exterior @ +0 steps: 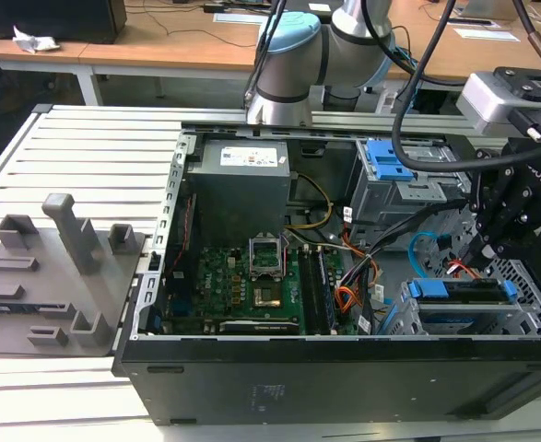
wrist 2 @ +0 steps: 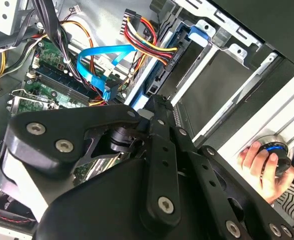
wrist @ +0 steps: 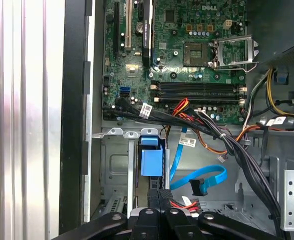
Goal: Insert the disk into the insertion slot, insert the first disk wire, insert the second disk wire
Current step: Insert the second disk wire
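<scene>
Noted the disk (exterior: 459, 293) seated in the insertion slot (exterior: 533, 293), the end effector (wrist: 160, 196) closed fingertip to fingertip just beside the first disk wire (exterior: 462, 269), and the second disk wire (wrist: 202, 176) lying loose, plug free.

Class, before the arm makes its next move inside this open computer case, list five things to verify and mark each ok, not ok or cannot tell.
1. Disk seated in the insertion slot: ok, it lies inside the bay.
2. Second disk wire plugged in: not ok, its black end lies loose.
3. First disk wire plugged in: cannot tell, its ends are hidden.
4. Gripper at the disk's end, close to both wires: ok.
5. Hand outside the case: ok, it rests on a knob by the rail.
</scene>
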Available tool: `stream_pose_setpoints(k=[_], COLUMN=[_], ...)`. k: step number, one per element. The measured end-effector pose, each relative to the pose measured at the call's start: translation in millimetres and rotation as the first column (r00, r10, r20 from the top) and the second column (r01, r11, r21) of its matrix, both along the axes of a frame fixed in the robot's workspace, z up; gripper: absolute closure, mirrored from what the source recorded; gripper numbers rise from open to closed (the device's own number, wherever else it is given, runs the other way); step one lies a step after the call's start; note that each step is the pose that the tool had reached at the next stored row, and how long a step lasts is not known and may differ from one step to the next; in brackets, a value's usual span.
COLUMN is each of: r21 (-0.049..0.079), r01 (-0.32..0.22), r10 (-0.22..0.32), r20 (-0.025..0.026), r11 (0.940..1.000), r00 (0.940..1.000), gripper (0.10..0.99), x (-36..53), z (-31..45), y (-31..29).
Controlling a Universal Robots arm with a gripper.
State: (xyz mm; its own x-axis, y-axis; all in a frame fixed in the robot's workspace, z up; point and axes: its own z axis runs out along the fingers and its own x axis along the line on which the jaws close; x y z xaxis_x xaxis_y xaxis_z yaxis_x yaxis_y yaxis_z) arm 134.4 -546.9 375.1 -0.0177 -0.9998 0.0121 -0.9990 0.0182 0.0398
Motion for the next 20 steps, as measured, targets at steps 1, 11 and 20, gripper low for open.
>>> stream_pose_setpoints(k=[1, 11, 20], r21=[0.000, 0.000, 0.000], r01=[0.000, -0.002, -0.016], r10=[0.000, 0.002, 0.016], r20=[0.0000, 0.0000, 0.0000], r11=[1.0000, 1.0000, 0.9999], r00=[1.0000, 1.0000, 0.9999], gripper=[0.980, 0.784, 0.784], x=[-0.1, -9.6, -28.8], z=[0.0, -1.6, -6.4], y=[0.0, 0.0, 34.1])
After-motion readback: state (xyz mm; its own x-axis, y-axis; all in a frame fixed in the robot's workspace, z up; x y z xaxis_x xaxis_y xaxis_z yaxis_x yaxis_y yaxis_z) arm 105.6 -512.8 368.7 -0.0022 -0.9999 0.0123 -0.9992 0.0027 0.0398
